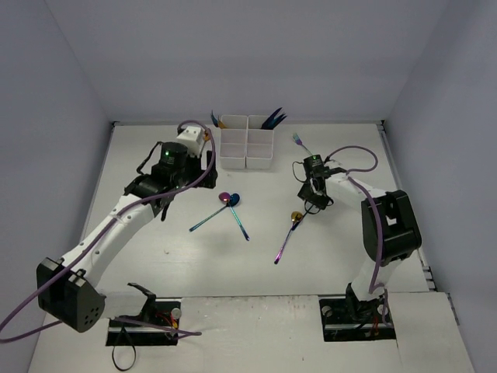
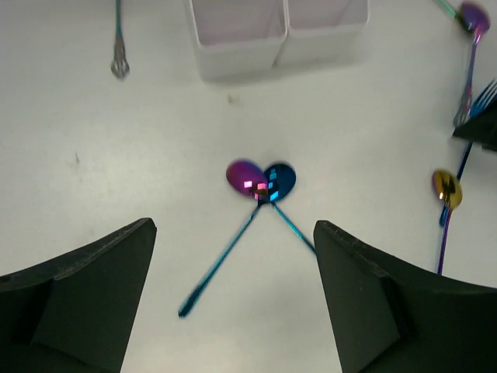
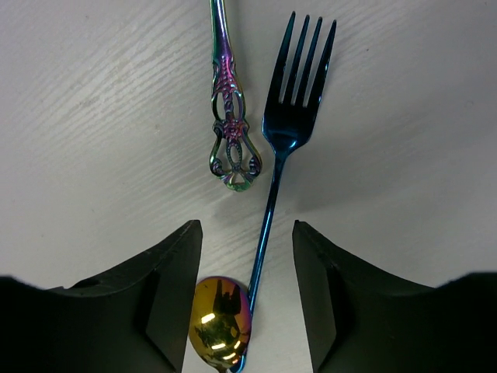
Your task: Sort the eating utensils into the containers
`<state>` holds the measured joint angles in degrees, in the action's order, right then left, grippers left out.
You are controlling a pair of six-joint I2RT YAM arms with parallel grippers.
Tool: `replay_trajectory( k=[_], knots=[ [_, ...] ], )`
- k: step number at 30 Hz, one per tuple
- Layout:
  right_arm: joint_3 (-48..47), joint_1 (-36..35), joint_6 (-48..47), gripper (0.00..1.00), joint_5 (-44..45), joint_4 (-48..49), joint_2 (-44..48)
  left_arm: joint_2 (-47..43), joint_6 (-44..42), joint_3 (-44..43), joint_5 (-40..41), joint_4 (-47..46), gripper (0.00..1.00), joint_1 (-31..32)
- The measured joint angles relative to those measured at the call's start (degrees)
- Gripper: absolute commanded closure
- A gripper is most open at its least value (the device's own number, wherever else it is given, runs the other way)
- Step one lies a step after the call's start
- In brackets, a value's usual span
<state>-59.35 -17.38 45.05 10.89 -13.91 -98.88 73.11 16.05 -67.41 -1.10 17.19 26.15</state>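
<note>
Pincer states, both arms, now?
Left pincer: open, holding nothing.
Right pincer: open, straddling the blue fork handle, not gripping it.

A white tabletop carries the whole scene, matt and evenly lit. In the right wrist view its surface shows fine, faint grain lines running slantwise. In the left wrist view a small dark speck lies on it, and a fainter scuff sits well apart from it, further left and a little nearer. Three plain walls of pale grey-lilac close the tabletop in: a back wall, a left wall and a right wall, the side ones slanting outward in the top view. A thin dark strip runs along the foot of the back wall where it meets the tabletop.
</note>
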Motion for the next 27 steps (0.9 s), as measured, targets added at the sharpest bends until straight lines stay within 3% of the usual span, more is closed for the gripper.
replay_trajectory(
  k=[7, 12, 27],
  knots=[
    [-1.4, 0.0, 2.9, 0.74, 2.6, 0.9, -3.8, -7.2, 3.2, 7.3, -3.0, 6.7, 0.2, 0.0],
    [-1.1, 0.0, 3.6, 0.99, 3.9, 0.9, -3.9, -9.0, 3.7, 7.3, -3.2, 7.0, 0.2, 0.0],
    [5.1, 0.6, 0.7, 1.0, 11.3, -2.2, 5.4, -4.7, 4.2, 2.0, -8.5, 7.9, 0.2, 1.2]
  ],
)
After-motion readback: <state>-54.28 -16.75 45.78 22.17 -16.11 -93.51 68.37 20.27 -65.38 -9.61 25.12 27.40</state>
